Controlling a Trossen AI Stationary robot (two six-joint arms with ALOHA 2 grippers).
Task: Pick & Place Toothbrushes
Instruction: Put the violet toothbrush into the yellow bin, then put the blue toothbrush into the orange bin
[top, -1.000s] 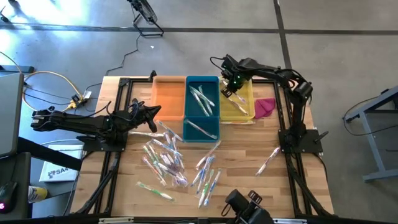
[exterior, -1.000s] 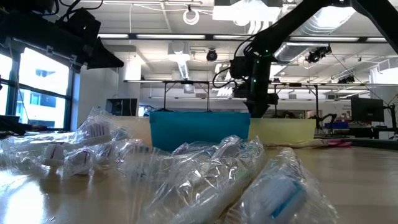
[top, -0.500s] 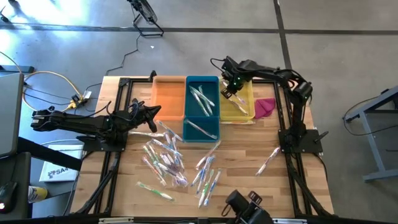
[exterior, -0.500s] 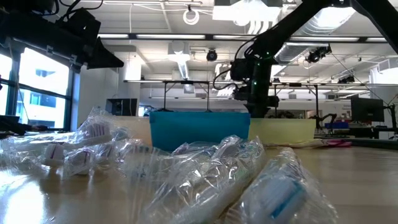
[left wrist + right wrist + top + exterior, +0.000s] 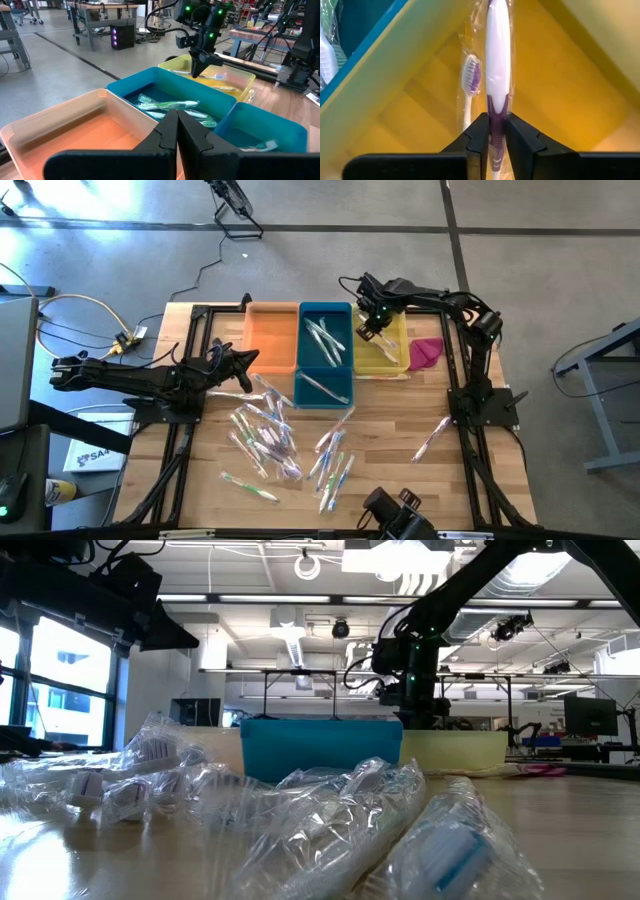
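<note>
- Right tool [image 5: 493,131] over the yellow bin [image 5: 392,358], nipping a white and purple toothbrush [image 5: 497,75] between nearly closed fingers.
- Brush hanging into the yellow bin, beside another wrapped brush [image 5: 470,87].
- Left tool [image 5: 177,131] closed tight, empty, near the orange bin [image 5: 270,338].

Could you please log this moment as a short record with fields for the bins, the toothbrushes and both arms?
Bins: orange bin, blue bin and yellow bin side by side on the table.
Loose toothbrushes: wrapped pile on the table, one apart near the right arm's base.
Blue bin: holds several wrapped brushes.
Right gripper: over the yellow bin, fingers on a white and purple toothbrush; another brush lies in the bin below.
Left gripper: shut, empty, waiting beside the orange bin.
Pink cloth: beside the yellow bin.
</note>
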